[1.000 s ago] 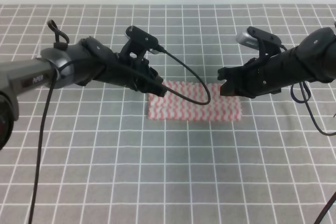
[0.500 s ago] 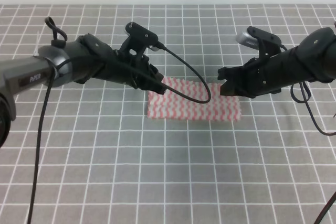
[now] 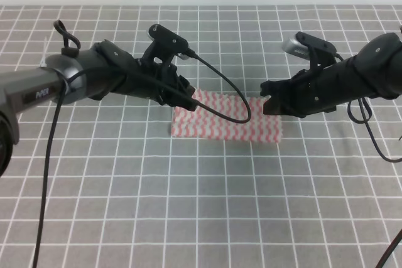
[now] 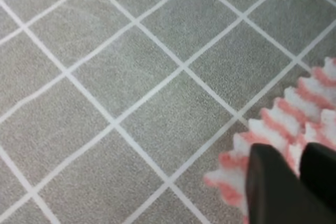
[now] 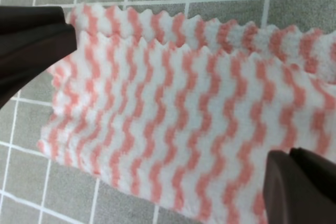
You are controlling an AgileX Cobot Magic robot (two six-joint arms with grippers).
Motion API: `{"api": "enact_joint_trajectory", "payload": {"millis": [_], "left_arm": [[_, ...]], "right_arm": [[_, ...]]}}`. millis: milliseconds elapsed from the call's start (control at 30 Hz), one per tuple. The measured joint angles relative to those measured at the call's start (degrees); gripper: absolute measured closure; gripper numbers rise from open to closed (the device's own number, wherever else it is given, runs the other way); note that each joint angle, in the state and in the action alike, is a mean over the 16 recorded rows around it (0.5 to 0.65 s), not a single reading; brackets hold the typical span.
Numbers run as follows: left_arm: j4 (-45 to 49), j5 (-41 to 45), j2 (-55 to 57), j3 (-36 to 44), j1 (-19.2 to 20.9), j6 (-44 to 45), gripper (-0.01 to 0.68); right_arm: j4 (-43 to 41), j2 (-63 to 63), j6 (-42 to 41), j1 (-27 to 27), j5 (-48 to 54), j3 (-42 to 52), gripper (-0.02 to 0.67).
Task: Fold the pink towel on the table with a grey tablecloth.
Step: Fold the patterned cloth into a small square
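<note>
The towel (image 3: 226, 120) is seen in the high view near the middle of the table (image 3: 201, 218), slightly toward the far edge, stretched between the two grippers. The left gripper (image 3: 186, 100) is placed at the towel's far left corner and the right gripper (image 3: 271, 106) at its far right corner. A soft shadow is cast just below the near edge, so that edge appears lifted off the table.

What the high view hides is shown by the wrist views. In the left wrist view the dark fingers (image 4: 273, 187) are pressed together with the towel's (image 4: 294, 114) pinked edge pinched between them; the left jaws are clenched on the towel. In the right wrist view the towel (image 5: 178, 114) is seen doubled, a second zigzag edge lying just behind the first along the top. The right fingers (image 5: 299, 187) are closed on its lower right corner, and the left gripper's dark tip (image 5: 31, 40) is seen at the upper left.

Bare grid is left on every side of the towel, widest toward the near edge of the table.
</note>
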Motion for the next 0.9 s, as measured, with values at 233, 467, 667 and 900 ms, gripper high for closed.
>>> {"api": "enact_joint_trajectory", "payload": {"millis": [233, 467, 667, 900], "left_arm": [[-0.3, -1.1, -1.3, 0.0, 0.1, -1.6, 0.394], [-0.3, 4.7, -2.2, 0.0, 0.1, -6.7, 0.444], [0.0, 11.2, -1.6, 0.0, 0.4, -10.7, 0.555], [-0.2, 14.1, 0.6, 0.0, 1.4, -12.1, 0.653]], "right_arm": [[0.0, 0.0, 0.1, 0.0, 0.1, -0.1, 0.664], [-3.0, 0.0, 3.8, 0.0, 1.2, -1.4, 0.664], [-9.7, 0.0, 10.5, 0.0, 3.2, -3.1, 0.661], [-16.9, 0.0, 17.6, 0.0, 5.2, -4.4, 0.608]]}}
